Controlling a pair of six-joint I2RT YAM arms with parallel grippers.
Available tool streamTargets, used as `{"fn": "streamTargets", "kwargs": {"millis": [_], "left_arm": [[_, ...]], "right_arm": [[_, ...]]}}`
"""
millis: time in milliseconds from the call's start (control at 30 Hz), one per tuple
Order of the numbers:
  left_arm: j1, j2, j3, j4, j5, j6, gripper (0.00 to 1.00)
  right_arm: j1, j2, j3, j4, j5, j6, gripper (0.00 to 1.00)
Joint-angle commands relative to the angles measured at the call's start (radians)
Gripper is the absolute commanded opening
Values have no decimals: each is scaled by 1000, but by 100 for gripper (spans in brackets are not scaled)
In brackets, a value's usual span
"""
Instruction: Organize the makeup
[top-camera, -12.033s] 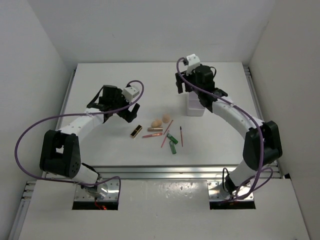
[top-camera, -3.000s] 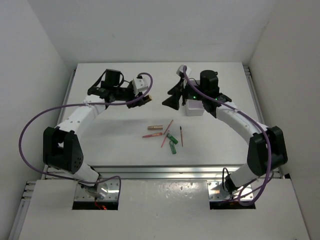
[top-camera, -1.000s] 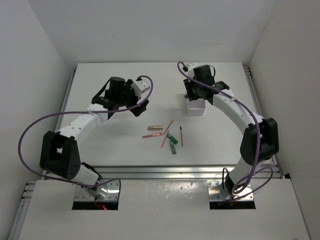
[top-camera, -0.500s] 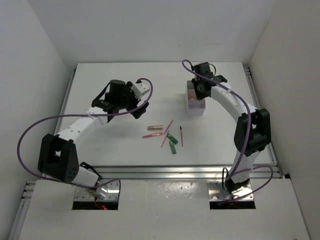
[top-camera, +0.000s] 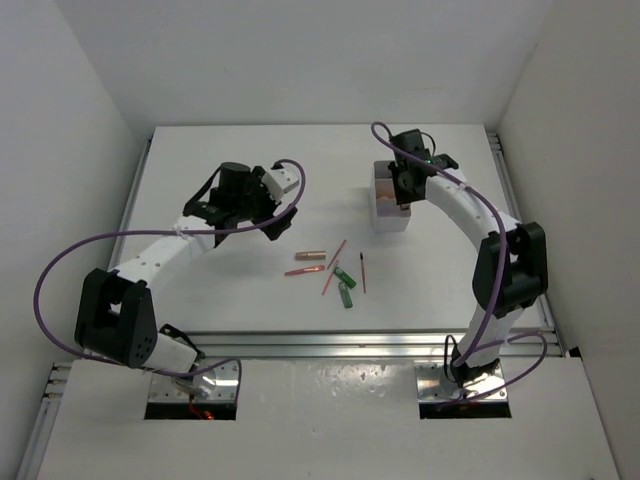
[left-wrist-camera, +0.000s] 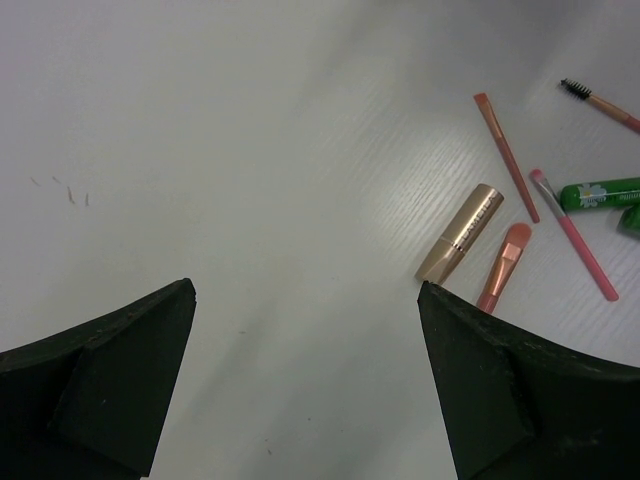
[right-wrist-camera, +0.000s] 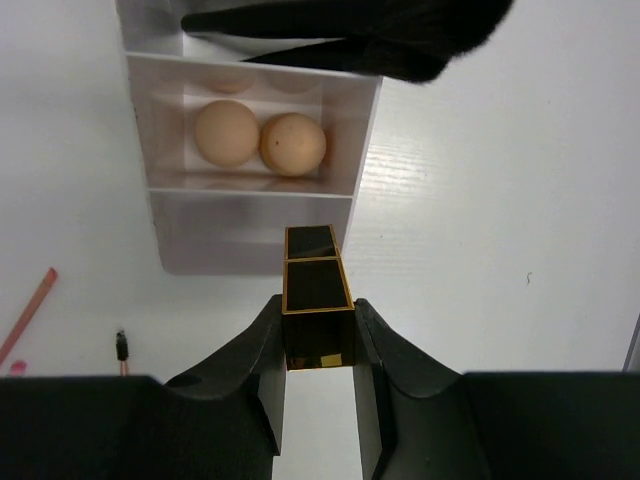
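Black-and-gold lipstick (right-wrist-camera: 318, 290) is pinched in the right gripper (right-wrist-camera: 318, 312), long axis running in line with the fingers, free end pointing at the white box (right-wrist-camera: 250, 250) where both sponges (right-wrist-camera: 227, 132) sit. Meanwhile the left gripper (left-wrist-camera: 305, 290) hangs spread wide above the table (left-wrist-camera: 200, 120).

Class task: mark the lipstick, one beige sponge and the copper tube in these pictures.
lipstick (right-wrist-camera: 318, 292): right wrist view, on its black front face.
beige sponge (right-wrist-camera: 227, 131): right wrist view, on its rounded middle.
copper tube (left-wrist-camera: 462, 231): left wrist view, on mid-barrel.

The right end effector (right-wrist-camera: 318, 335) grips the black-and-gold lipstick (right-wrist-camera: 316, 282) — at the white box (right-wrist-camera: 250, 238); two beige sponges (right-wrist-camera: 227, 131) lie inside.
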Motion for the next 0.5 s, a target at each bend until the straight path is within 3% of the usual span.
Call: {"fn": "streamTargets", "kwargs": {"millis": [0, 467], "left_arm": [[-9, -36, -9, 33, 11, -4, 100], [-9, -45, -36, 42, 2, 14, 100]], "right_arm": [[5, -59, -16, -8, 22, 44, 0], [6, 40, -60, 152, -4, 64, 0]]}}
